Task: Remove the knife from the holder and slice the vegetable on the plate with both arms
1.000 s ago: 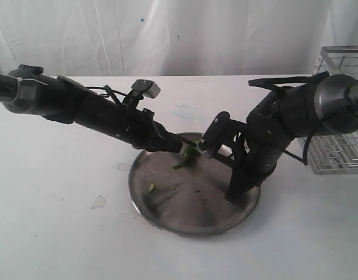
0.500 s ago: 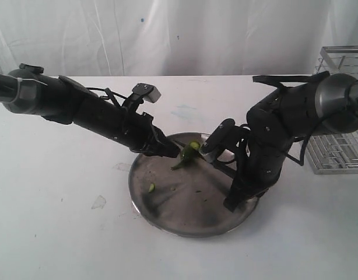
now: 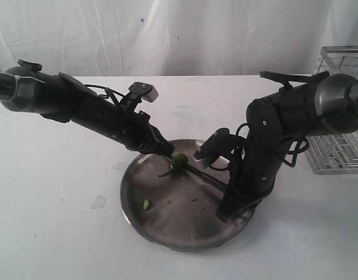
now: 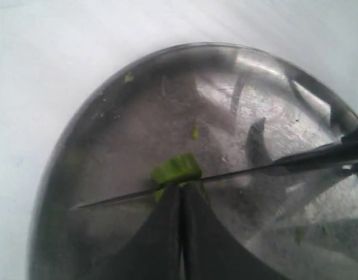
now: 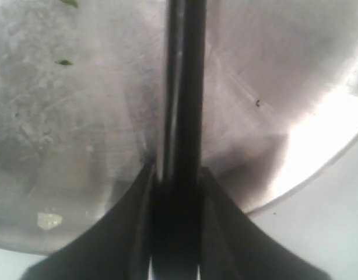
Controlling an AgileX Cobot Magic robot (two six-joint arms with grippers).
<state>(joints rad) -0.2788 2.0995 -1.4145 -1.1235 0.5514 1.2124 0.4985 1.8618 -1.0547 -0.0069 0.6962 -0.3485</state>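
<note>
- On the plate (image 3: pixel 167 228), your left fingers (image 4: pixel 158 245) are shut, tips against the vegetable (image 4: pixel 176 169).
- Right fingers (image 5: pixel 132 233) clamp the knife (image 4: pixel 307 158); pushing down could roll that unpinned vegetable away.

No text, label, brand, number or sign is being shown legibly in any view: nothing readable is being displayed on the black jointed left robot arm (image 3: pixel 80 108), the black jointed right robot arm (image 3: pixel 272 134), the round dull-grey steel plate (image 3: pixel 173 227) or the boxy silver wire-grid rack (image 3: pixel 342 157).
</note>
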